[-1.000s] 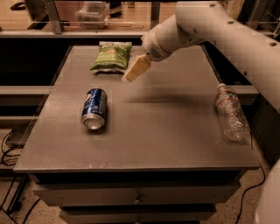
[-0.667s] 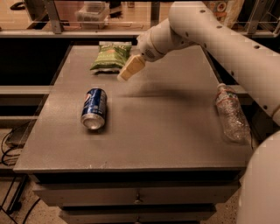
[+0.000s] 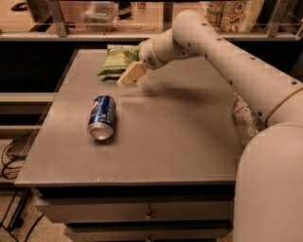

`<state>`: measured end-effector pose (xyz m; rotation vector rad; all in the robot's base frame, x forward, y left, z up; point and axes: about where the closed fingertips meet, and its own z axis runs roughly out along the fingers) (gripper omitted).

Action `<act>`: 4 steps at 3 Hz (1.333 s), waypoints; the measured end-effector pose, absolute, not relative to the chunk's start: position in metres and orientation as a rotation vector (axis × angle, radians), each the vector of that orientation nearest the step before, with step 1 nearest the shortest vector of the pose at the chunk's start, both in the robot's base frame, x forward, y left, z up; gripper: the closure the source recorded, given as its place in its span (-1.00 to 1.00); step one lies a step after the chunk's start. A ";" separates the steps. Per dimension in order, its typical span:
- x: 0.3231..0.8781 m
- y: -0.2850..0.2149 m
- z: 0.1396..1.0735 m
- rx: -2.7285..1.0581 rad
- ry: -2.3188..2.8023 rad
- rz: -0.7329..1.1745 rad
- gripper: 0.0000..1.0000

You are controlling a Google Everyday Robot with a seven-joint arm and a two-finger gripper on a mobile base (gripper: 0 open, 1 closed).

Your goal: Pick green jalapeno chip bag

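Observation:
The green jalapeno chip bag (image 3: 116, 61) lies flat at the far left of the grey table (image 3: 170, 137), with a pale top band toward the back. My gripper (image 3: 129, 75) hangs just above the table at the bag's front right corner, its tan fingers pointing down and to the left. It holds nothing that I can see. The white arm reaches in from the right across the table's far half.
A blue soda can (image 3: 102, 117) lies on its side at the left middle of the table. A clear plastic bottle (image 3: 245, 121) lies near the right edge, partly behind my arm. A large pale printed bag (image 3: 234, 10) stands on the counter behind.
The gripper has moved left and slightly toward the back, closing on the chip bag's front right corner. The can, bottle and bag have not moved.

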<state>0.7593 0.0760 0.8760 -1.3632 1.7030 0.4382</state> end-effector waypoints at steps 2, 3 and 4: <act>0.771 0.097 0.862 -1.333 1.695 0.510 -0.16; 0.774 0.092 0.865 -1.309 1.700 0.500 0.30; 0.775 0.078 0.885 -1.293 1.676 0.444 0.74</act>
